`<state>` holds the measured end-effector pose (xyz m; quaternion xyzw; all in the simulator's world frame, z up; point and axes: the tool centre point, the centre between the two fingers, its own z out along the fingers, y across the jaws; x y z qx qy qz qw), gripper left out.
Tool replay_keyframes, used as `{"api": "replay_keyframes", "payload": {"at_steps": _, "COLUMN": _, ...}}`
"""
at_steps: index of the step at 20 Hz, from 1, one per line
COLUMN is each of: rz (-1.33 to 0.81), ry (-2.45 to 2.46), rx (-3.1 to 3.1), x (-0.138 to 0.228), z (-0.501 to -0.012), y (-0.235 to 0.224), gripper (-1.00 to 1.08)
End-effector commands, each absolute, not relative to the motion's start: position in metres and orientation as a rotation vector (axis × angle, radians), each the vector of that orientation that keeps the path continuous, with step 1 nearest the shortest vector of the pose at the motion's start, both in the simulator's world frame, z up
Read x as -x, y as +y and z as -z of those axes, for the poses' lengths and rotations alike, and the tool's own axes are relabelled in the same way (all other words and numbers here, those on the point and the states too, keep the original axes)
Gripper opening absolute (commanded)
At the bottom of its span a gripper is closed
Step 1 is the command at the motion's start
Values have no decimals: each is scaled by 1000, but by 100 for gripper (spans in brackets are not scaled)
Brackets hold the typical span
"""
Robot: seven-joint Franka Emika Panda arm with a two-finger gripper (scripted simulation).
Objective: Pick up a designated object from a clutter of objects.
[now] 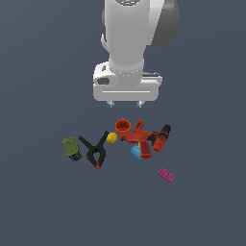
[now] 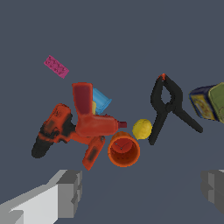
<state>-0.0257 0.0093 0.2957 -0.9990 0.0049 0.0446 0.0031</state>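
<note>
The robot's gripper [image 1: 126, 103] hangs in the upper middle of the exterior view, above the pile of small things. Its two fingers are spread wide apart and hold nothing. In the wrist view the grey fingertips [image 2: 70, 192] show far apart from each other.

The yellow ball [image 1: 112, 138] sits on the dark grey floor [image 1: 43, 206], near the middle of the exterior view. It is small and round. It lies between the orange cup [image 1: 123, 127] and the black clamp [image 1: 96, 150]. It is just beside the cup and close to one arm of the clamp. In the wrist view it looks as if it touches both, but that is hard to tell.

The red-and-black drill [image 1: 149, 138] lies on its side to the exterior view's right of the cup, with its nose pointing away from the cup. A blue piece [image 1: 136, 153] peeks out from under the handle of a separate red, gun-shaped tool. A pink brick [image 1: 166, 175] with little studs lies alone, toward the lower right of the exterior view.

The olive-green box [image 1: 71, 147] lies at the exterior view's left, apart from the clamp. One side has a blue and yellow label, but its words are too small to read.
</note>
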Motion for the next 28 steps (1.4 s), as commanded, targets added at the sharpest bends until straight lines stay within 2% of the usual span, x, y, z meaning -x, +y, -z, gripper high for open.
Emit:
{"api": "replay_keyframes", "payload": {"at_steps": 1, "rz": -140, "ry": 15, "rx": 3132, "x": 26, "z": -296, "y": 9, "gripper": 100}}
{"api": "replay_keyframes", "payload": {"at_steps": 10, "rz": -171, "ry": 89, "rx": 3141, "x": 23, "z": -285, "y": -17, "gripper": 100}}
{"api": "replay_keyframes", "payload": {"at_steps": 19, "rz": -168, "ry": 96, "rx": 3140, "x": 22, "z": -282, "y": -17, "gripper": 100}}
{"api": "replay_keyframes", "payload": {"at_steps": 28, "rz": -143, "ry": 194, "rx": 3132, "x": 20, "z": -249, "y": -22, "gripper": 100}}
